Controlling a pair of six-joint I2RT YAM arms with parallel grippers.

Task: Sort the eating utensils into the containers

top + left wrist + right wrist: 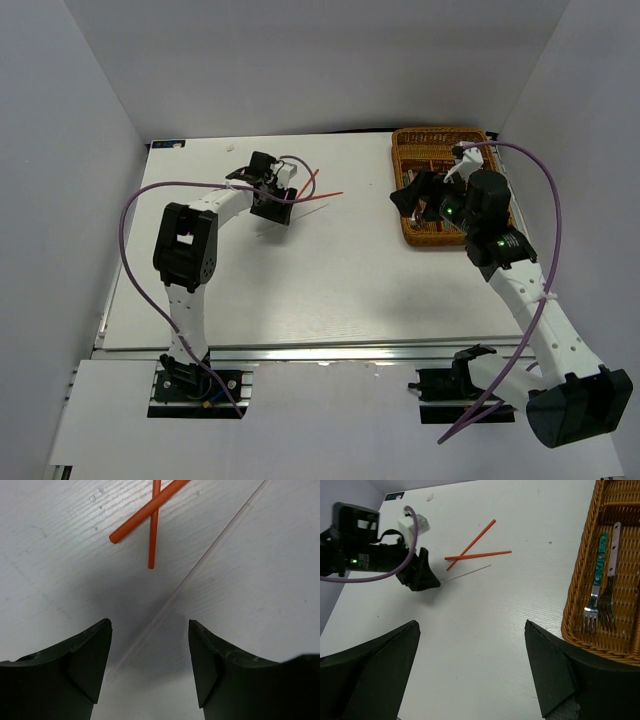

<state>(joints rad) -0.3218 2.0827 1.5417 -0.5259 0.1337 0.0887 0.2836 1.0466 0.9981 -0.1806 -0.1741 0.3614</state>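
Two red chopsticks point(150, 511) lie crossed on the white table; they also show in the top view point(318, 193) and the right wrist view point(476, 555). A thin clear chopstick point(200, 565) lies beside them, its near end on the table between my left gripper's fingers. My left gripper point(150, 625) is open and empty, low over that chopstick; it shows in the top view point(270, 210). My right gripper point(471, 625) is open and empty, above the table at the left edge of the wicker tray point(575, 585). Two forks point(599, 580) lie in one long slot.
The tray point(440, 131) stands at the far right of the table. The left arm's purple cable point(140, 200) loops over the left side. A small white label point(165, 144) lies at the far left corner. White walls close in the table.
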